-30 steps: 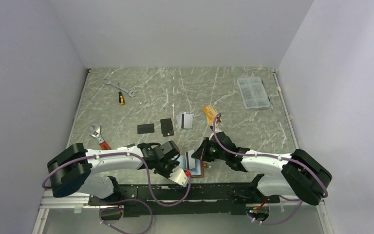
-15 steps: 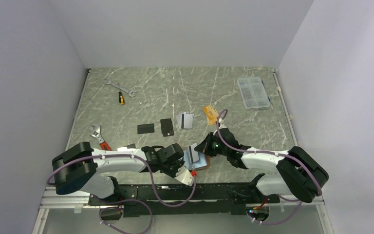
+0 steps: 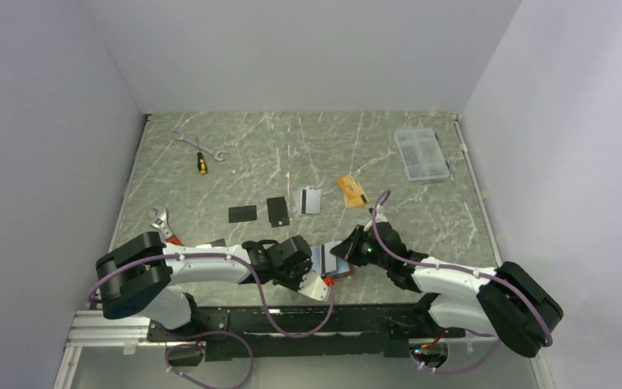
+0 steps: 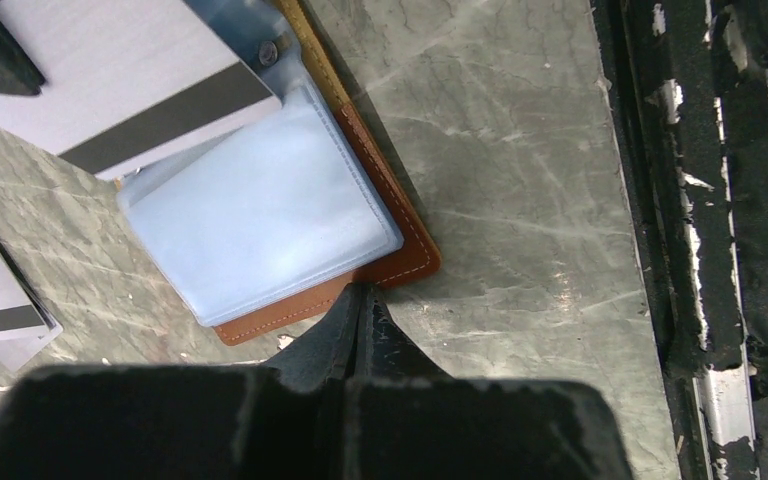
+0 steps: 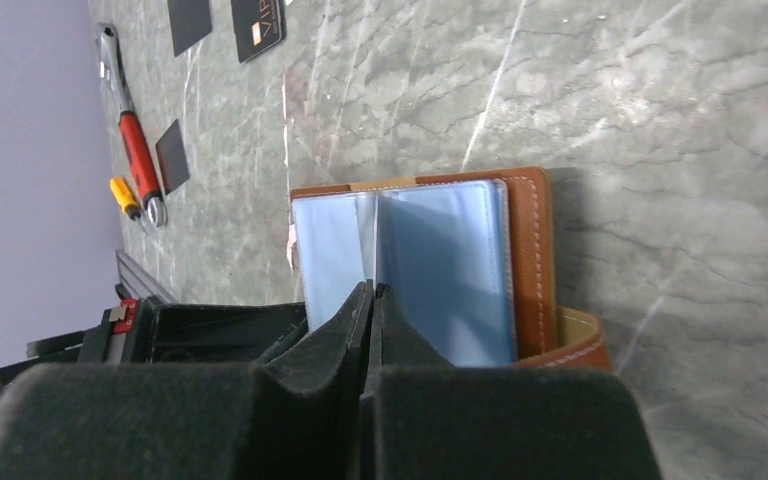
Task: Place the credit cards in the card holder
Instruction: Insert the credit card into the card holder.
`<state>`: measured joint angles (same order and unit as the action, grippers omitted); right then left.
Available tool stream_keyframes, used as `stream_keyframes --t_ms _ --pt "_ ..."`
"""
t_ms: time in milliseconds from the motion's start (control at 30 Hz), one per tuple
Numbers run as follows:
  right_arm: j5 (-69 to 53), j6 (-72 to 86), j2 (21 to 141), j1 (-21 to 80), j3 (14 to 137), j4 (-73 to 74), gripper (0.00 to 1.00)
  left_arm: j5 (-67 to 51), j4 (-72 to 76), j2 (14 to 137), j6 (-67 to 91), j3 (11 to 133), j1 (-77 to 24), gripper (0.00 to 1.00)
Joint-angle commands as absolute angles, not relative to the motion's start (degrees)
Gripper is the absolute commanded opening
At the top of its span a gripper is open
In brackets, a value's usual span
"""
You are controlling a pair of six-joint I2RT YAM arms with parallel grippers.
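The card holder (image 3: 342, 268) lies open near the table's front edge, tan leather (image 5: 530, 255) around light blue pockets (image 4: 260, 215). My right gripper (image 3: 338, 253) (image 5: 372, 288) is shut on a silver-grey credit card (image 4: 110, 80) with a black stripe, held on edge over the pockets. My left gripper (image 3: 324, 276) (image 4: 365, 292) is shut on the holder's left tan edge. Further back lie two black cards (image 3: 242, 213) (image 3: 277, 211), silver-grey cards (image 3: 309, 200) and an orange card (image 3: 352, 190).
A spanner (image 3: 198, 144) and a yellow-handled screwdriver (image 3: 202, 163) lie at the back left. A red-handled adjustable wrench (image 3: 164, 227) lies by the left arm, with a small black card (image 5: 172, 155) beside it. A clear compartment box (image 3: 421, 152) sits back right. A black rail (image 4: 720, 200) runs along the front edge.
The right gripper has carried the silver card right and slightly back over the open holder, uncovering the orange card. The left gripper has shifted right, taking the holder with it.
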<state>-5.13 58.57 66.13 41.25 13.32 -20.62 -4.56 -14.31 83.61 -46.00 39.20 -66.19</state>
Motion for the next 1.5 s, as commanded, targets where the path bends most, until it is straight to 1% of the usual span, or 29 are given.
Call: stream_keyframes --t_ms 0,200,533,833,1133,1467 --pt "-0.3 58.6 61.5 41.5 11.0 -21.1 0.0 -5.2 -17.6 85.5 -44.6 38.1 -66.6 0.0" --pt "2.4 58.6 59.3 41.5 9.7 -23.3 0.0 -5.2 -17.9 85.4 -44.7 38.5 -66.5 0.0" --pt "0.4 61.6 65.3 41.9 7.9 -32.0 0.0 -4.9 -17.7 85.7 -44.2 38.8 -66.8 0.0" --pt "0.4 64.1 65.6 42.9 5.7 -35.4 0.0 -4.7 -17.6 85.4 -44.2 38.4 -67.0 0.0" --pt "0.4 63.8 65.6 43.7 5.3 -33.6 0.0 -4.2 -17.4 85.1 -44.5 38.3 -67.1 0.0" --pt "-4.5 61.6 69.1 43.7 7.1 -30.5 0.0 -4.0 -17.1 84.7 -44.4 38.3 -67.1 0.0"
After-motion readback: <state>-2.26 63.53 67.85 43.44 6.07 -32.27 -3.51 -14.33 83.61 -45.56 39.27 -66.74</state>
